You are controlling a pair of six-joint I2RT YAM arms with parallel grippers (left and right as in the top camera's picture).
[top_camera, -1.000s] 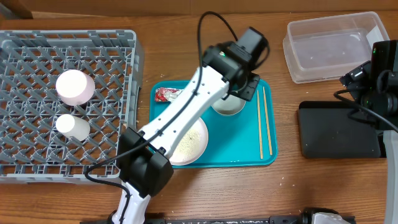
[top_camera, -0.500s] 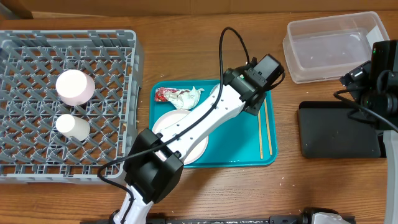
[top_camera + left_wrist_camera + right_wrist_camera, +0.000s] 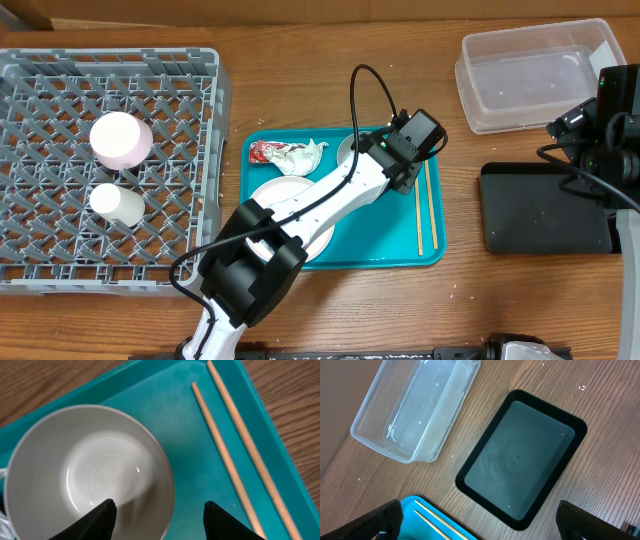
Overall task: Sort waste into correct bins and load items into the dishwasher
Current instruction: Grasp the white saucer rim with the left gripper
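Observation:
My left gripper [image 3: 162, 520] is open astride the right rim of the pale grey bowl [image 3: 90, 470], one finger inside it and one over the teal tray [image 3: 190, 425]. In the overhead view the left gripper [image 3: 403, 168] hides most of the bowl [image 3: 347, 148]. Two wooden chopsticks [image 3: 426, 205] lie just right of it on the tray. The red wrapper [image 3: 263, 152] and white tissue [image 3: 305, 155] lie at the tray's back left. The large white plate [image 3: 268, 197] is partly under the arm. My right gripper [image 3: 480, 527] is open and empty above the table.
The grey dish rack [image 3: 60, 250] at the left holds a pinkish-white cup [image 3: 120, 138] and a white cup [image 3: 117, 203]. The clear tub [image 3: 535, 75] stands at the back right and the black tray [image 3: 545, 208] in front of it. The right arm [image 3: 610, 130] hangs at the right edge.
My left arm has come down over the bowl's right rim, uncovering the tissue. The right arm has not moved.

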